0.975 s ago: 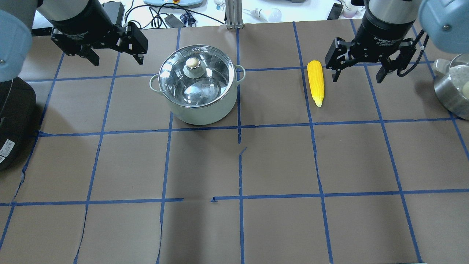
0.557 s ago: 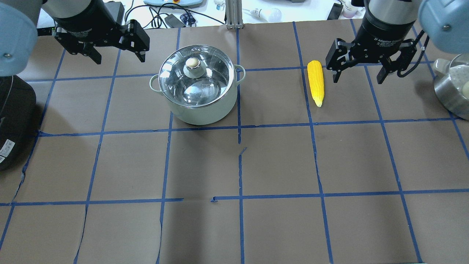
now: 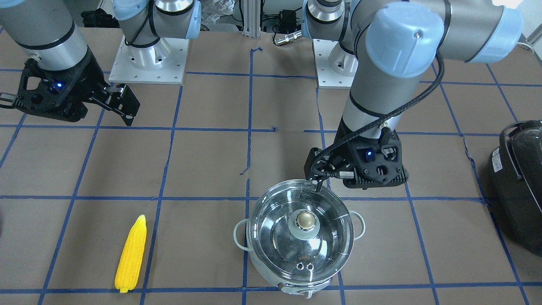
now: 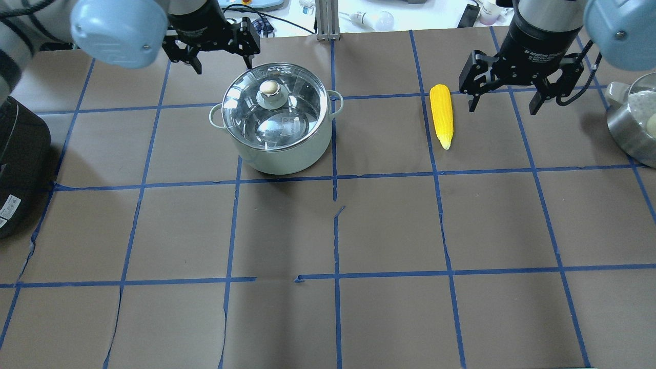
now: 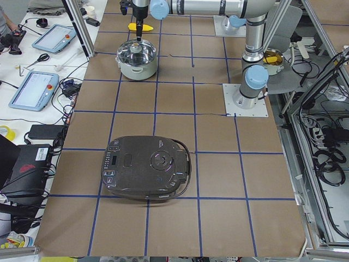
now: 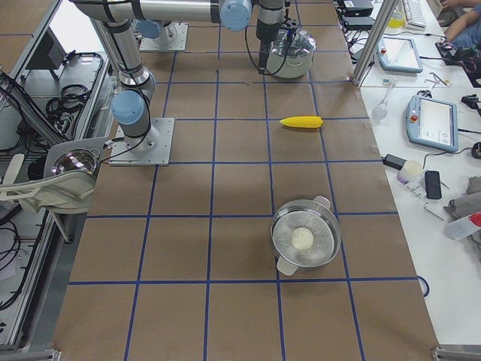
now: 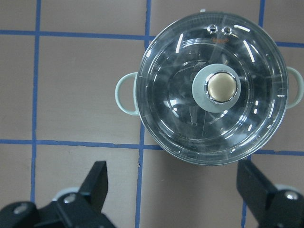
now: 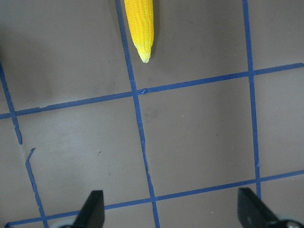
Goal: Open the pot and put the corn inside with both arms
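Brown paper tabletop (image 4: 389, 225), blue tape grid. Pot (image 4: 279, 154) sits left of centre in the far half, glass lid (image 4: 297, 115) on, knob (image 4: 270, 88) up. Corn (image 4: 442, 115) lies flat on the table well to the pot's right, along a tape line, thick end far, tip toward the robot. It is not in the pot.

Left gripper (image 4: 223, 62) points straight down, raised, by the pot's far-left rim. Jaws are spread wide with nothing between them, clear of the lid. In the left wrist view the knob sits up and right of the finger gap. Right gripper (image 4: 502, 105) is also vertical and raised, just right of the corn's thick end, jaws spread wide and empty.

Hard to see:
- Front-facing view partly hides the left jaws behind the wrist housing and shows only one side of the right gripper.
- Right wrist view catches only the corn's tip; the rest is cut by the top edge.
- Black appliance (image 4: 20, 164) is cut by the left edge, steel vessel (image 4: 628, 128) by the right.
- Side views are too small for jaw detail.

Versus 0.6 s back: left gripper has shifted right, from over the cell left of the pot to the pot's rim, and its blue joint cap (image 4: 120, 31) swung in with it. Right gripper barely moved. Pot and corn are unchanged.
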Controlling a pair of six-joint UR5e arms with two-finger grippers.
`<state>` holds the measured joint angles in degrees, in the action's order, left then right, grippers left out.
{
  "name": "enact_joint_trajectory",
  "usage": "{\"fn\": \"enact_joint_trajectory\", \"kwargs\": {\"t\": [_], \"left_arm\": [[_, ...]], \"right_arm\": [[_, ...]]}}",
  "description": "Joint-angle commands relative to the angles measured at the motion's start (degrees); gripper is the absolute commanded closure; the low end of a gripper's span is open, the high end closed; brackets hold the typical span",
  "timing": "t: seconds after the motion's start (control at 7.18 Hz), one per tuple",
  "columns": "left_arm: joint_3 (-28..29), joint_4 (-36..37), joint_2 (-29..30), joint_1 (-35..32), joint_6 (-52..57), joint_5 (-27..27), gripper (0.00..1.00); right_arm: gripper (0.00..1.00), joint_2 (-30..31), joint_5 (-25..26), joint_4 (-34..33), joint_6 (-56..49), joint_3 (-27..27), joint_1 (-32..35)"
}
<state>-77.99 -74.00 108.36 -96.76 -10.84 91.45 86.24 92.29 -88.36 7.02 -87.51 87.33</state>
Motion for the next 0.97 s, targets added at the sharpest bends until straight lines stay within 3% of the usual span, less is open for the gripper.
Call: {"fn": "enact_joint_trajectory", "kwargs": {"t": [0.0, 0.28, 0.56, 0.84], "left_arm": [[1.1, 3.3, 5.3, -2.4, -3.6, -0.3, 0.03], [1.1, 7.8, 8.4, -2.5, -3.3, -0.7, 0.02], [0.7, 9.3, 9.6, -2.5, -3.7, -0.7, 0.04], [0.4, 9.2, 10.0, -2.5, -3.7, -0.7, 0.07]], "right_arm": [[0.0, -4.0, 0.2, -3.0, 2.3, -0.2, -0.1], [0.0, -9.1, 0.1, -8.9, 2.3, -0.2, -0.1], [0.0, -15.7, 0.3, -20.7, 2.4, -0.4, -0.1], [0.0, -20.5, 2.5, -25.2, 2.9, -0.3, -0.1]]}}
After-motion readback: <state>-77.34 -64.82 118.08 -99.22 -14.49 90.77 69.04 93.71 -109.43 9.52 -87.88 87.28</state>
